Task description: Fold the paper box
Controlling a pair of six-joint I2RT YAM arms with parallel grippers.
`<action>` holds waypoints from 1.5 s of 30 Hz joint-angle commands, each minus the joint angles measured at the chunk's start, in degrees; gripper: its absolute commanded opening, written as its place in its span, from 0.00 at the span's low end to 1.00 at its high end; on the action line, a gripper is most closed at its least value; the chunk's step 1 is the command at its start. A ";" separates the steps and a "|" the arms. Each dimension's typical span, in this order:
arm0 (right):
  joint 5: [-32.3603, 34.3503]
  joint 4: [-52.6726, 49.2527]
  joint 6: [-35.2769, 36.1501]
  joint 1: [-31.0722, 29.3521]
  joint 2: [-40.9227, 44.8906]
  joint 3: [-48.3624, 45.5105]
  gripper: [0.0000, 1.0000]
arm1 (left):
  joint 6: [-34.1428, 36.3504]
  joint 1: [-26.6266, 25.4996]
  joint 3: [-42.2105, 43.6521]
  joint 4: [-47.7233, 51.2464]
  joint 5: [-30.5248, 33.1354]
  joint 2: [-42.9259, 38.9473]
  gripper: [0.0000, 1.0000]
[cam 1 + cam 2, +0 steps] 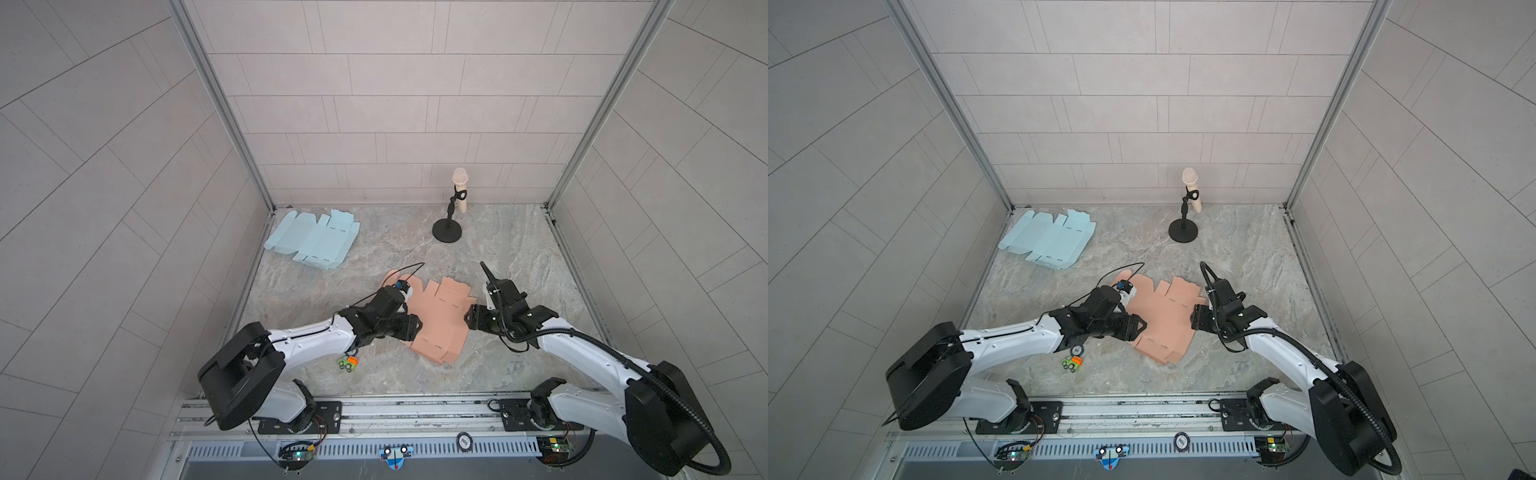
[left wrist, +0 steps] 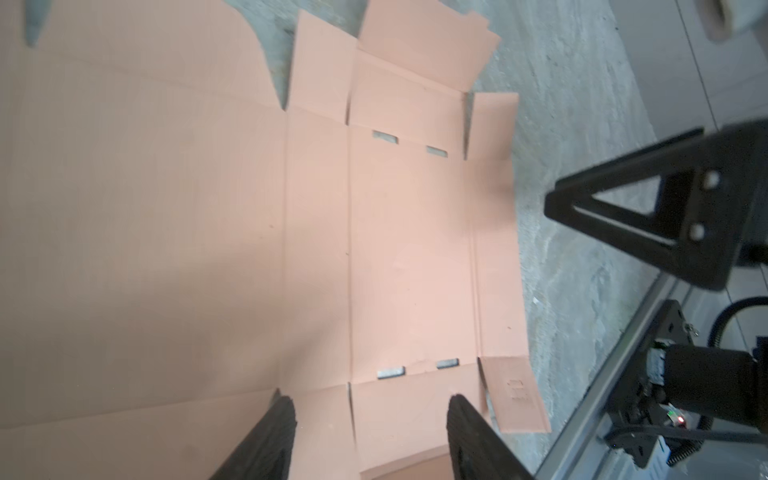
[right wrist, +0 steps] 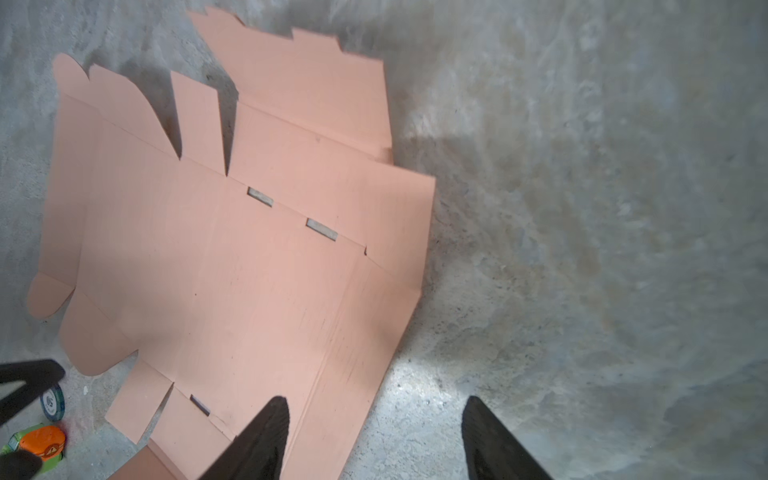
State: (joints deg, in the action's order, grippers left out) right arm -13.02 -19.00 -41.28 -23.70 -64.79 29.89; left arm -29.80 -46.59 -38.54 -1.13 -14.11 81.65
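While our claws gape: left gripper [image 2: 370, 401] and right gripper [image 3: 376, 400] hold nothing.
Next: we should pinch squarely a flap of the central pink sheet [image 1: 440, 324].

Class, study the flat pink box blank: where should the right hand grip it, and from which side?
Probably the long side panel of the pink box blank, approached low from the robot's right. That edge appears slightly raised and casts a shadow, so the open right hand could straddle it.
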 commanded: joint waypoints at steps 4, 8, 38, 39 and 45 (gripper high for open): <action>-1.49 4.15 -5.90 -3.11 1.59 -3.91 0.67 | 3.92 4.89 -4.12 2.50 -0.39 4.55 0.62; -1.62 6.65 -6.71 -4.10 1.16 -4.84 0.64 | 3.50 5.02 -3.04 1.34 -1.73 5.76 0.62; -2.46 8.02 2.65 1.14 -12.03 4.30 0.44 | -4.55 -6.45 6.90 -8.95 -3.12 4.00 0.59; -3.07 8.12 2.86 1.57 -12.21 4.38 0.44 | -4.72 -6.55 7.00 -9.19 -3.21 3.66 0.59; -4.37 7.51 3.59 2.17 -12.13 4.73 0.45 | -4.90 -5.81 7.26 -9.15 -3.05 1.25 0.60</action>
State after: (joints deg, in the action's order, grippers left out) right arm -16.62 -10.04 -38.89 -21.76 -76.93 33.76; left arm -34.15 -52.88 -31.90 -9.78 -16.93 84.71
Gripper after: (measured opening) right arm 0.451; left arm 0.601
